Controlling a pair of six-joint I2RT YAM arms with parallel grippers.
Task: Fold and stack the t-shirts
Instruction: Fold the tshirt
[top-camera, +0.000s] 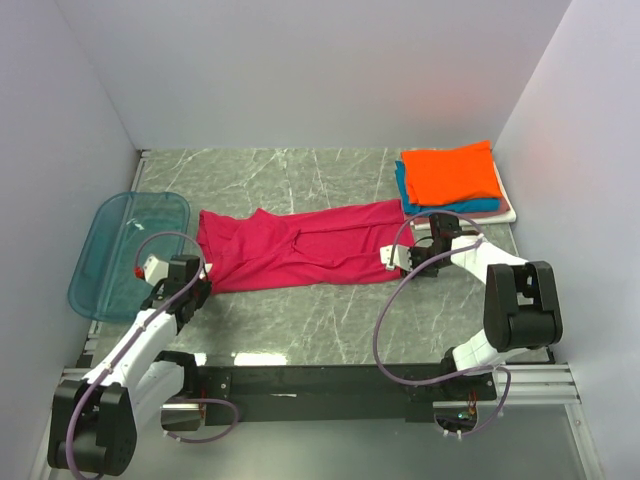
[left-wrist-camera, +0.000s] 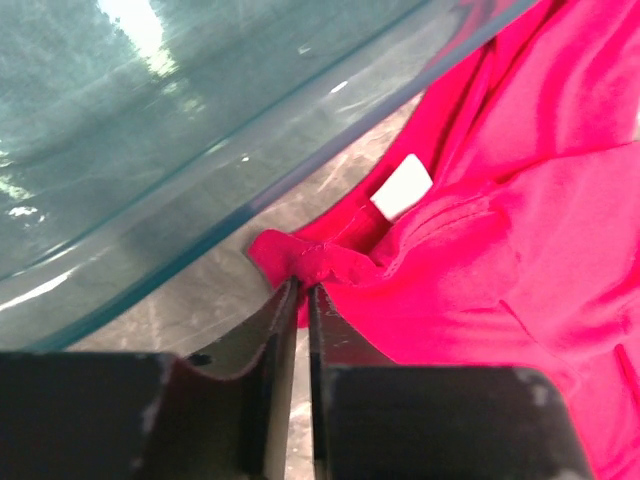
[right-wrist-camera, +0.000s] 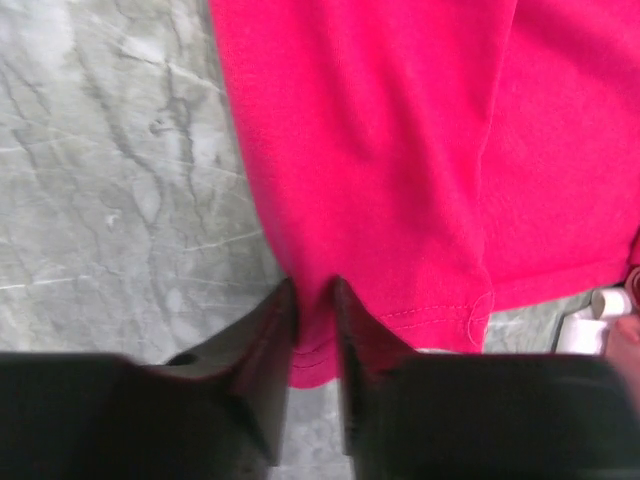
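Marble table, teal t-shirt mostly hidden under orange t-shirt

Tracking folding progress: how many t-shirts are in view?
5. The magenta shirt lies spread mid-table; orange shirt, teal shirt, pinkish shirt and white shirt are stacked far right. More may be hidden.

A translucent blue plastic tray with rounded corners lies at the left side of a grey marble-patterned table, close to the left wall. Plain white walls enclose the table on the left, far and right sides. From the left wrist, the tray's rim crosses diagonally above the tabletop.
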